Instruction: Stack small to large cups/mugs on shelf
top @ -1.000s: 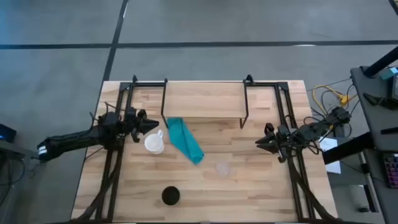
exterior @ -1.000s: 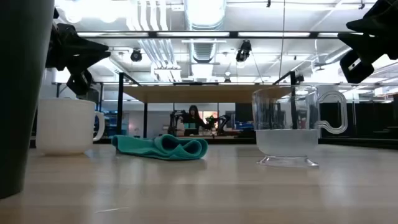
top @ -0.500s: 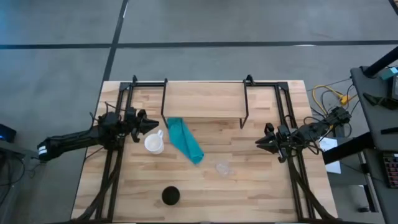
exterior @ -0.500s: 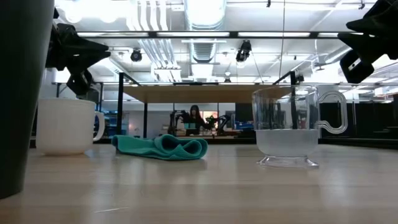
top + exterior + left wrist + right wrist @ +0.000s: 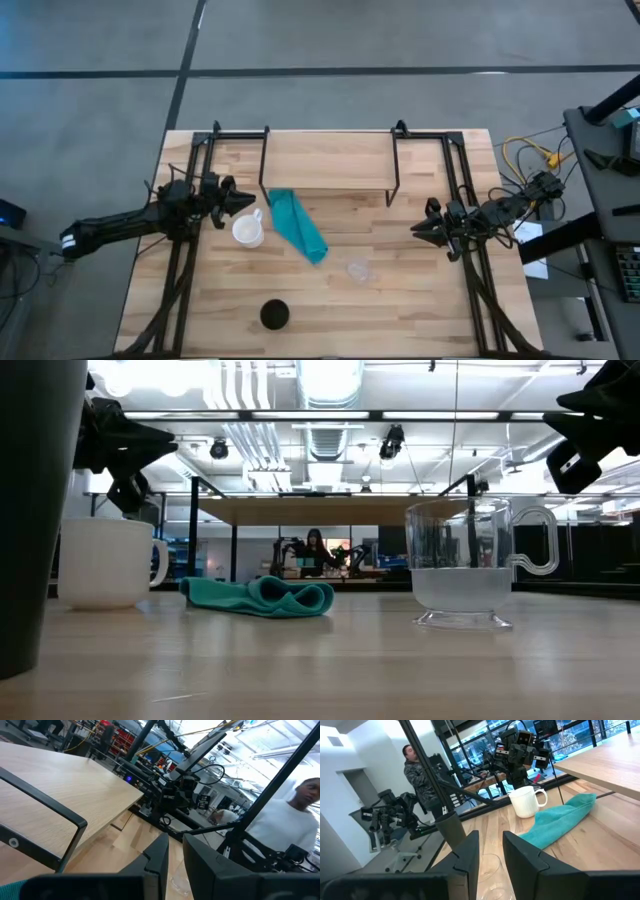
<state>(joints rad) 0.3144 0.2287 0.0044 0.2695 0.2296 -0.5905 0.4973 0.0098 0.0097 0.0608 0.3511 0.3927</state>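
Seen from above, the table [image 5: 400, 310] holds all three vessels and none is on the shelf [image 5: 328, 160], which stands at the twelve o'clock edge of the tabletop on thin black legs. The white mug [image 5: 248, 230] sits toward nine o'clock of the table's middle, its handle pointing up toward the shelf, and just beside it on the three o'clock side lies the teal cloth [image 5: 298, 226], stretched diagonally. The clear glass cup [image 5: 358, 269] stands toward four o'clock of the middle, apart from the cloth, and the black cup [image 5: 274, 315] stands alone near the six o'clock edge. The left gripper [image 5: 240, 201] hovers just at eleven o'clock of the white mug, not touching it; in its wrist view its two fingers [image 5: 157, 857] stand with only a narrow slit between them, nothing held. The right gripper [image 5: 418, 230] waits at the three o'clock side, well apart from the glass cup; its fingers [image 5: 465, 855] show a small gap, empty, though the glass cup seems to sit just beyond them. A person [image 5: 280, 827] is visible beyond the table
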